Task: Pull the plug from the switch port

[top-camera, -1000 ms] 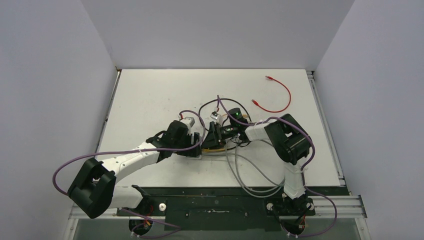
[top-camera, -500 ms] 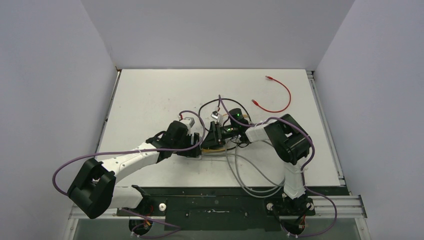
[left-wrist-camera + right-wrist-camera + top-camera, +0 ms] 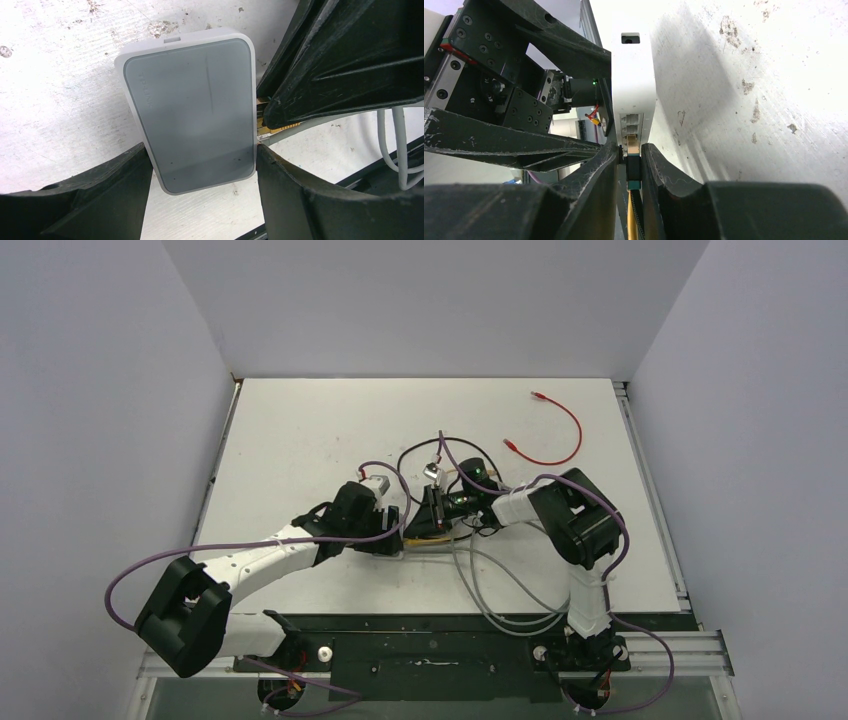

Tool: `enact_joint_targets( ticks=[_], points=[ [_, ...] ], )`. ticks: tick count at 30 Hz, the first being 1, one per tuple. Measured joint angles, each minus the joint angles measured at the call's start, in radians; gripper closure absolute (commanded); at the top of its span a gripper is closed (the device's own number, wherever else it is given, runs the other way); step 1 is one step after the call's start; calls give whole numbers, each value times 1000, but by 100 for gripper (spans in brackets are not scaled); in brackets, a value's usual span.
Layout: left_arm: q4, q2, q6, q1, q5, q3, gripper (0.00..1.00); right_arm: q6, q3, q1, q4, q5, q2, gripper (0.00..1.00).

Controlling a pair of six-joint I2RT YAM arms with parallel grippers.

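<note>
With left gripper [image 3: 202,160] holding up off the table [image 3: 60,90], mid-frame in the left wrist view, the switch [image 3: 190,105] clamped between its fingers, and right gripper [image 3: 631,160] squeezed on the plug [image 3: 633,170] at the right-edge port: risks dragging the switch along should that hold slip; may slide off the plug; could snap an unpressed latch.
</note>
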State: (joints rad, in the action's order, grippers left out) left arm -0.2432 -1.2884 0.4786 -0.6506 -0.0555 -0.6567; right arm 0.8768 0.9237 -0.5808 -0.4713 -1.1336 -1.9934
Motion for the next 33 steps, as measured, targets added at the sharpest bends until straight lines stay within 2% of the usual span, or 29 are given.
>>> enact_joint_targets(
  ticks=[7,19,29,33],
  points=[
    [-1,0,0,0,-2,0,63,-12,0,0,10,0,0,94],
    [-7,0,4,0,1,5,64,-244,138,-5,378,36,0,95],
    [-13,-1,9,-2,-1,6,67,-346,203,-18,556,90,0,95],
    [-15,-2,10,3,20,3,72,-395,214,-13,635,166,0,95]
  ],
)
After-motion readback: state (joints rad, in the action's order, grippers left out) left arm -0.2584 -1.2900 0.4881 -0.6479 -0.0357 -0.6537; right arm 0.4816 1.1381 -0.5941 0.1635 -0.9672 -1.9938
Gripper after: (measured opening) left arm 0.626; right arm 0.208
